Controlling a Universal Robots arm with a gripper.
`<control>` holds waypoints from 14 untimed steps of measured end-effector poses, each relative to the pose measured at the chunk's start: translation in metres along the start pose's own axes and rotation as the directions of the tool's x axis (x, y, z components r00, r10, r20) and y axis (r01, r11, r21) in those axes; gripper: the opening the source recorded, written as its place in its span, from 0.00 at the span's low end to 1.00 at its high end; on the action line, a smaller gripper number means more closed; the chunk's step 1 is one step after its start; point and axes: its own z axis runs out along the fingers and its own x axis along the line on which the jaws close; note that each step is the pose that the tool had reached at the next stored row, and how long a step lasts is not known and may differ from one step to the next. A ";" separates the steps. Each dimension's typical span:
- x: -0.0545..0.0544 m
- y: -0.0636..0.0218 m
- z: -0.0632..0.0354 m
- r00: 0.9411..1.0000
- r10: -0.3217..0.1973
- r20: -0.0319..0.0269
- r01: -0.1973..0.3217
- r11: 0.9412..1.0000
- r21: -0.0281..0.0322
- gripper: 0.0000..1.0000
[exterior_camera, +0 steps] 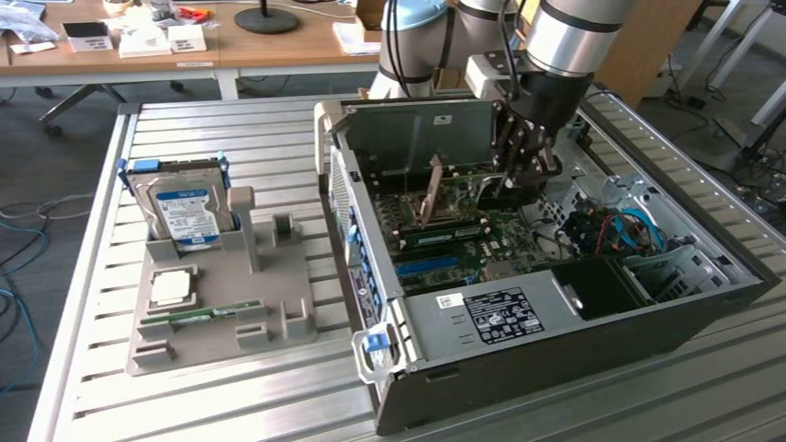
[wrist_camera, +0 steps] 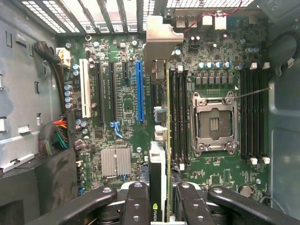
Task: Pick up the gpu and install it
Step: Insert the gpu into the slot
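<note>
An open computer case [exterior_camera: 590, 341] is being shown lying on its side on a slatted metal desk [exterior_camera: 246, 405], with a grey parts fixture [exterior_camera: 264, 313] and a silver hard drive [exterior_camera: 184, 212] being seen well apart from it on the exterior view's left. The robot arm [exterior_camera: 565, 37] is being reached steeply down into the case from its far side, with the wrist being set close to upright over the motherboard [wrist_camera: 117, 108]. The gpu [wrist_camera: 158, 164] is being held on edge above that board, with its silver bracket [wrist_camera: 161, 47] being pointed toward the slotted rear wall of the case. The card is being carried just beside the long blue slot [wrist_camera: 139, 84], on the side nearer the memory slots, and whether its lower edge is touching the board cannot be told. The card is being judged light and stiff but fragile: its contact edge, fan and small parts are likely to be damaged by twisting or a hard squeeze, so a hold on the flat faces near the upper edge is being judged safest. The gripper [wrist_camera: 161, 206] is being closed across those two faces, well back from the bracket, the card being pinched between the fingers [wrist_camera: 136, 206].
</note>
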 end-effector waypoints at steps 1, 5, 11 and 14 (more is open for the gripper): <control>0.000 0.0006 0.0000 1.000 0.000 0.000 0.000 1.000 0.000 0.27; 0.000 0.0060 0.0004 1.000 0.000 0.000 0.000 1.000 0.002 0.27; 0.007 0.0076 0.0001 1.000 0.000 0.000 0.000 1.000 0.003 0.27; 0.009 0.0085 0.0006 1.000 0.000 0.001 0.000 1.000 0.003 0.27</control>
